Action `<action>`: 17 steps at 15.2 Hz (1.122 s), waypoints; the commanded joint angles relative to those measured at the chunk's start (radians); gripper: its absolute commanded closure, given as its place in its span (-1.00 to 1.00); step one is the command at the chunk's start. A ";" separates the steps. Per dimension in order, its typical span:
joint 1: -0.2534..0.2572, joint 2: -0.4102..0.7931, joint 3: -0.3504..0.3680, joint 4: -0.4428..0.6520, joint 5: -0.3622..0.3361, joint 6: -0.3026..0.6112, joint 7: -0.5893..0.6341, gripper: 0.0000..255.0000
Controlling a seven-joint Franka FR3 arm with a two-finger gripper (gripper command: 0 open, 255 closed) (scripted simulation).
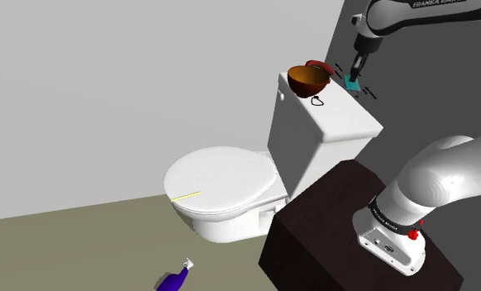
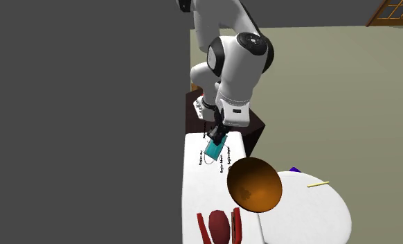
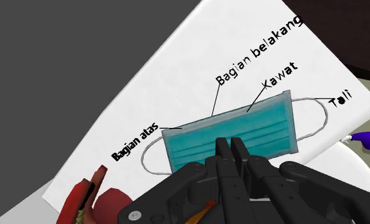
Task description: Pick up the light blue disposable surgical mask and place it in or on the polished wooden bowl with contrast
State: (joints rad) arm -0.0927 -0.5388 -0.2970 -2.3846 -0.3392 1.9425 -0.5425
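Shoulder view: vert. gripper (image 1: pixel 354 76) tight on mask (image 1: pixel 350 84)

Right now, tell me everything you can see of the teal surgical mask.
The teal pleated rectangular surgical mask has thin pale ear loops at both short ends and black floating labels: Bagian atas, Bagian belakang, Kawat, Tali. The black gripper is shut on the middle of one long edge, over the white toilet tank lid.

Teal mask (image 1: pixel 352 82) (image 2: pixel 215 147) (image 3: pixel 231 133) is tilted, near brown bowl (image 1: pixel 307 79) (image 2: pixel 254 184).
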 commanded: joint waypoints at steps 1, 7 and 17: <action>0.002 0.003 0.003 0.030 0.005 -0.027 -0.006 1.00; 0.007 0.000 0.014 0.108 0.018 -0.106 -0.020 1.00; 0.065 0.245 0.051 0.362 0.089 -0.133 0.029 1.00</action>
State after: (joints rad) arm -0.0347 -0.3312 -0.2492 -2.0645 -0.2600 1.8164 -0.5174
